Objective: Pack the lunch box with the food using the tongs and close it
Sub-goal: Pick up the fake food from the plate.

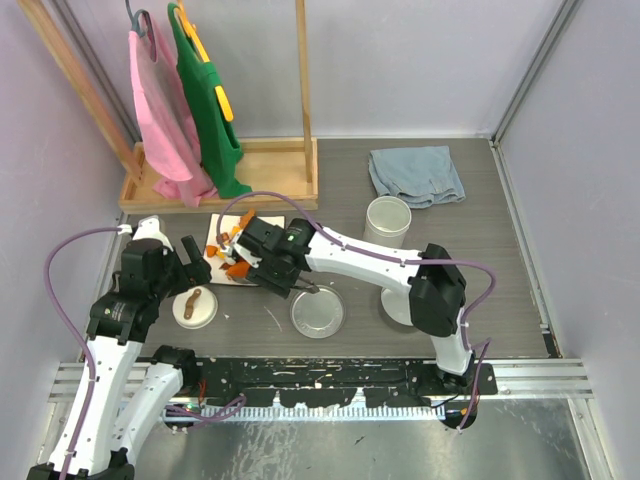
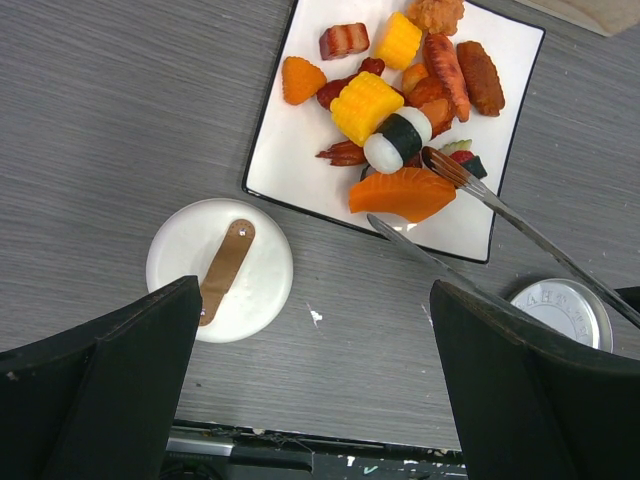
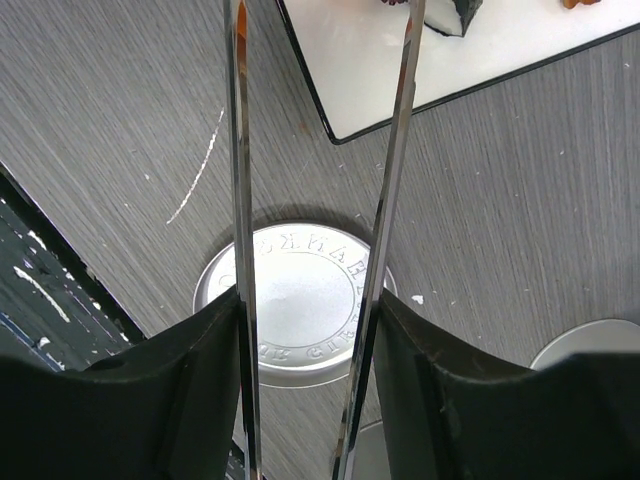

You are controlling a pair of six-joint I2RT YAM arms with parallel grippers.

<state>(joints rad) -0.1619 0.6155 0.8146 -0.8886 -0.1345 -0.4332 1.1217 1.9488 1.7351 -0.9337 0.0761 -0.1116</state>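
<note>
Top external: grey table [image 1: 500, 280], lilac walls [image 1: 400, 60]

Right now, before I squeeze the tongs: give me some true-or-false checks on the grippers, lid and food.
1. The right gripper holds the tongs. True.
2. The white lid sits on the tub. False: it lies on the table beside the plate, and the tub stands open, apart.
3. The left gripper is open and empty. True.
4. The food is in the tub. False: it is piled on the plate.
5. The tongs' tips are at the food on the plate. True.
6. The cloth covers the tub. False: it lies on the table behind the tub.
</note>
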